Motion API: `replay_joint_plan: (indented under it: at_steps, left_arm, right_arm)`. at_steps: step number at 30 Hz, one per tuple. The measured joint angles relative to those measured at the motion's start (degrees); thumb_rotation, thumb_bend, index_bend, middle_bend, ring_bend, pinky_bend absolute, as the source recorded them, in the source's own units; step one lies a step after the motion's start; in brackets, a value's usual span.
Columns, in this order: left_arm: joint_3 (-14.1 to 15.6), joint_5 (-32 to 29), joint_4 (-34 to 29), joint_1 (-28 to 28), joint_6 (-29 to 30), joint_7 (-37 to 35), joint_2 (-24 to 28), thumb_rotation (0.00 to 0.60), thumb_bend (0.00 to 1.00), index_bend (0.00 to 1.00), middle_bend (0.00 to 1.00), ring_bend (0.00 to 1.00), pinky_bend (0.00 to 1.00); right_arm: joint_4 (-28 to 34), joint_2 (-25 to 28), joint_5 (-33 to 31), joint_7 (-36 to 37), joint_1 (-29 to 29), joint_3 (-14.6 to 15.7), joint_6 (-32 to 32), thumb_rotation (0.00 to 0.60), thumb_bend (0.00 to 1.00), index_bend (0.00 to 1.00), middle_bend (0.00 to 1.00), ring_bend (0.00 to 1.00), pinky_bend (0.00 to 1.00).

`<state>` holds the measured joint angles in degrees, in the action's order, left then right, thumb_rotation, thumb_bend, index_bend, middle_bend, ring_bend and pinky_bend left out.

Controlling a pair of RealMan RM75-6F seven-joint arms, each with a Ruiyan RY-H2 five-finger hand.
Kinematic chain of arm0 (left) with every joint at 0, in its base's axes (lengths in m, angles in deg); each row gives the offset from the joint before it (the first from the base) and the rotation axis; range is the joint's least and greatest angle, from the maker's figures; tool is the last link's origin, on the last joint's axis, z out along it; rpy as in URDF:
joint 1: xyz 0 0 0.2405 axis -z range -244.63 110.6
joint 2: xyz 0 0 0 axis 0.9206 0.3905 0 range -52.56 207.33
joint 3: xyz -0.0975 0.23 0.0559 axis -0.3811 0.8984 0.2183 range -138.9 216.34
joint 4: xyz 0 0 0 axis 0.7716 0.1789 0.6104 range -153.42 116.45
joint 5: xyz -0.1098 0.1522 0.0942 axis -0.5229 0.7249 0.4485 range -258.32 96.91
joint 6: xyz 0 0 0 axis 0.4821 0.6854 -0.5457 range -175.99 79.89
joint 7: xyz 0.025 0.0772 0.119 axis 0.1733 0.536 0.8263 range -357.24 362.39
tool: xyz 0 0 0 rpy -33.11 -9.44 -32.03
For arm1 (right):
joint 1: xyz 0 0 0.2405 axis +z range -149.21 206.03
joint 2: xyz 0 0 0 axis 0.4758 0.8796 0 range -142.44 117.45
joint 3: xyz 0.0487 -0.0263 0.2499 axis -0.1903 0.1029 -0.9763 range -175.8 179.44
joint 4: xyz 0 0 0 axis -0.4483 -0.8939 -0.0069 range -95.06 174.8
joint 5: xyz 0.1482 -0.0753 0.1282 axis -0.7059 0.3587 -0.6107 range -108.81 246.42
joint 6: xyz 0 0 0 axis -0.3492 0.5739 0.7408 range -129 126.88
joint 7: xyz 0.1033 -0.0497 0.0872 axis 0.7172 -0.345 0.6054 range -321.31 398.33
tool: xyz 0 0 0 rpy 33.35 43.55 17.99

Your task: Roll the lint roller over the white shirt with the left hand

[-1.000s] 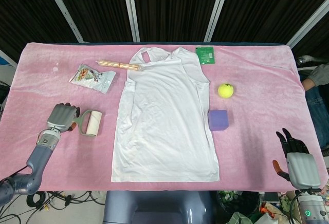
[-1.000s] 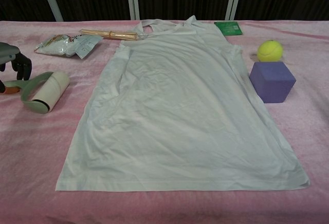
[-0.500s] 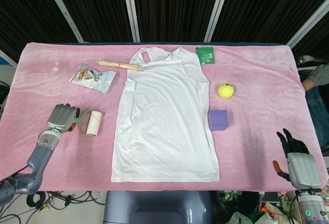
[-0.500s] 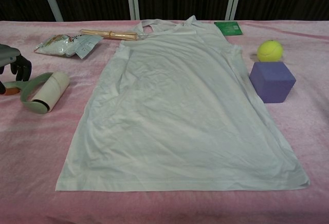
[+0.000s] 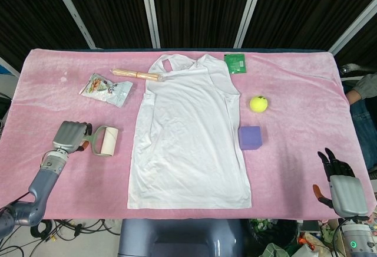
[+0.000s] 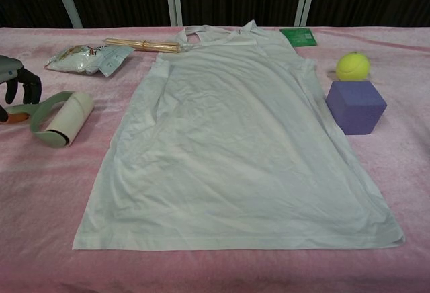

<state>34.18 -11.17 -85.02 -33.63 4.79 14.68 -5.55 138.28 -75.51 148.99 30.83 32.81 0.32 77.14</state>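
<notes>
The white sleeveless shirt lies flat in the middle of the pink table, neck at the far side. Left of it lies the lint roller, a pale roll in a grey-green frame, apart from the shirt's edge. My left hand is at the roller's handle, with its fingers curled over the handle end, which it holds. My right hand hangs at the table's near right corner, fingers apart and holding nothing; the chest view does not show it.
A snack packet and a bundle of wooden sticks lie beyond the roller. A green packet sits by the shirt's right shoulder. A tennis ball and a purple cube lie right of the shirt.
My left hand has shifted slightly, and the lint roller has nudged a little toward the shirt with it. The right hand has not moved.
</notes>
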Motion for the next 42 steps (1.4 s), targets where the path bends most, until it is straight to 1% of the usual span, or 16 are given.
replay_joint_plan:
  at_steps: [4, 8, 13, 17, 20, 23, 24, 26, 30, 35, 38, 42]
  left_arm:
    - [0.08, 1.01, -1.85, -0.96, 0.85, -3.31, 1.66, 0.6, 0.55, 0.65, 0.64, 0.5, 0.68]
    - [-0.01, 2.2, -4.66, -1.22, 1.81, -3.97, 4.05, 0.6, 0.55, 0.66, 0.64, 0.51, 0.68]
    - [-0.81, 2.84, -10.5, -0.45, 2.66, -0.85, 7.52, 0.6, 0.55, 0.66, 0.64, 0.51, 0.68]
    - [-2.21, 0.85, -17.45, 1.17, 1.66, 4.1, 10.93, 0.6, 0.55, 0.66, 0.64, 0.51, 0.68]
    - [-3.75, -2.57, -22.68, 3.3, 0.23, 9.53, 13.06, 0.6, 0.55, 0.66, 0.65, 0.51, 0.69]
    - [-5.56, -7.69, -26.68, 5.86, -1.6, 13.29, 14.17, 0.6, 0.55, 0.67, 0.65, 0.51, 0.69]
    - [-6.5, -10.54, -28.13, 7.38, -2.71, 14.39, 14.4, 0.6, 0.55, 0.67, 0.65, 0.51, 0.69]
    - [-7.36, -13.37, -29.19, 9.14, -3.93, 15.54, 14.45, 0.6, 0.55, 0.67, 0.65, 0.51, 0.69]
    - [-8.75, -19.96, -30.32, 14.57, -7.15, 19.58, 13.48, 0.6, 0.55, 0.67, 0.65, 0.51, 0.69]
    - [-8.76, -25.67, -30.01, 18.7, -9.29, 22.34, 11.07, 0.6, 0.55, 0.67, 0.65, 0.51, 0.69]
    - [-8.19, -28.86, -29.2, 21.27, -9.81, 24.73, 9.67, 0.6, 0.56, 0.67, 0.65, 0.51, 0.69]
    - [-6.65, -33.03, -28.08, 24.53, -9.25, 29.37, 8.03, 0.6, 0.56, 0.67, 0.65, 0.51, 0.69]
  right_arm:
    - [0.28, 0.08, -0.16, 0.02, -0.07, -0.03, 0.05, 0.6, 0.28, 0.04, 0.0, 0.15, 0.15]
    - [0.44, 0.13, -0.24, 0.1, -0.12, 0.0, 0.03, 0.6, 0.28, 0.04, 0.0, 0.15, 0.15]
    - [0.64, 0.2, -0.46, 0.16, -0.14, -0.02, -0.07, 0.6, 0.28, 0.04, 0.0, 0.15, 0.15]
    - [0.79, 0.26, -0.6, 0.25, -0.15, -0.05, -0.1, 0.6, 0.28, 0.04, 0.0, 0.15, 0.15]
    - [0.88, 0.31, -0.74, 0.38, -0.15, -0.07, -0.19, 0.6, 0.28, 0.04, 0.0, 0.15, 0.15]
    - [0.92, 0.39, -0.84, 0.49, -0.17, -0.11, -0.2, 0.6, 0.28, 0.04, 0.0, 0.15, 0.15]
    - [0.96, 0.41, -0.89, 0.58, -0.17, -0.12, -0.21, 0.6, 0.28, 0.04, 0.0, 0.15, 0.15]
    - [1.02, 0.47, -1.01, 0.75, -0.18, -0.15, -0.28, 0.6, 0.28, 0.04, 0.0, 0.15, 0.15]
    - [1.15, 0.58, -1.32, 1.04, -0.17, -0.22, -0.46, 0.6, 0.28, 0.04, 0.0, 0.15, 0.15]
    - [1.27, 0.65, -1.58, 1.15, -0.17, -0.29, -0.56, 0.6, 0.28, 0.04, 0.0, 0.15, 0.15]
    - [1.36, 0.67, -1.72, 1.23, -0.19, -0.34, -0.55, 0.6, 0.28, 0.04, 0.0, 0.15, 0.15]
    - [1.45, 0.74, -2.01, 1.34, -0.18, -0.39, -0.72, 0.6, 0.28, 0.04, 0.0, 0.15, 0.15]
